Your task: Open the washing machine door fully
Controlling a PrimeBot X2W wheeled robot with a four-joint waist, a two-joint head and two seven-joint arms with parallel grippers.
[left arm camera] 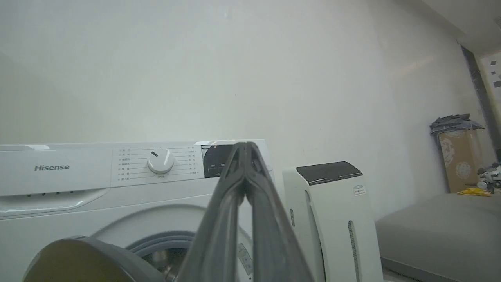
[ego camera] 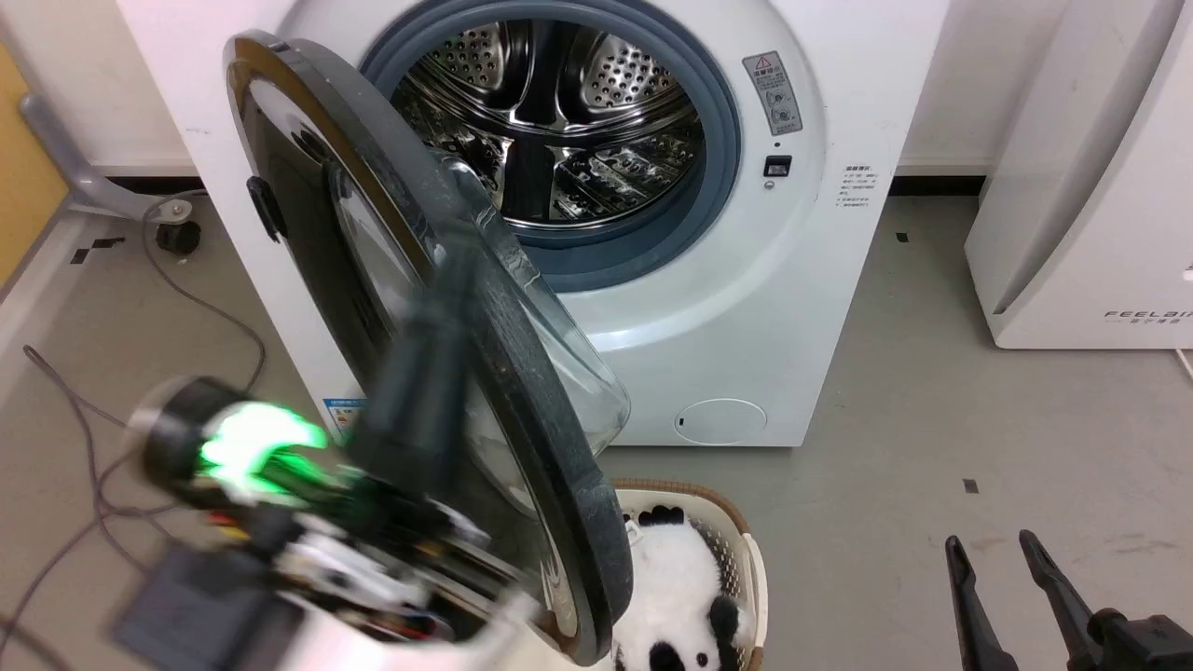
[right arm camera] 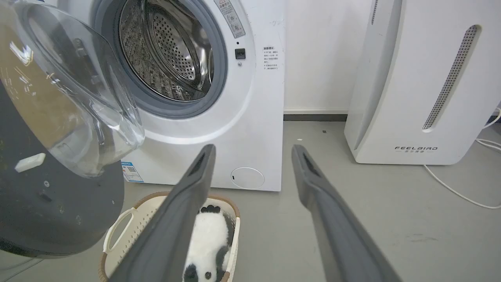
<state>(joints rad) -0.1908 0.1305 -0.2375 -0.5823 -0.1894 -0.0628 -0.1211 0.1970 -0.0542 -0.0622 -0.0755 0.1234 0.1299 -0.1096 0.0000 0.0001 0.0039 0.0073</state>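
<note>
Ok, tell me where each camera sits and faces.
Head view: on the head, facing down at the swung-out washing machine door; blurred left arm, right gripper.
Left wrist view: on the left wrist, tilted up at the control panel; left gripper shut.
Right wrist view: on the right wrist, low, facing the drum; right gripper open.
Head and right wrist share: panda toy, basket.

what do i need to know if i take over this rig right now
Left tool: shut, holding nothing, up by the washing machine door; contact unclear.
Right tool: open, idle, low over the floor.
Done: door stands partly open from the washing machine.
To do: swing it fully open; mind the basket below its edge.
</note>
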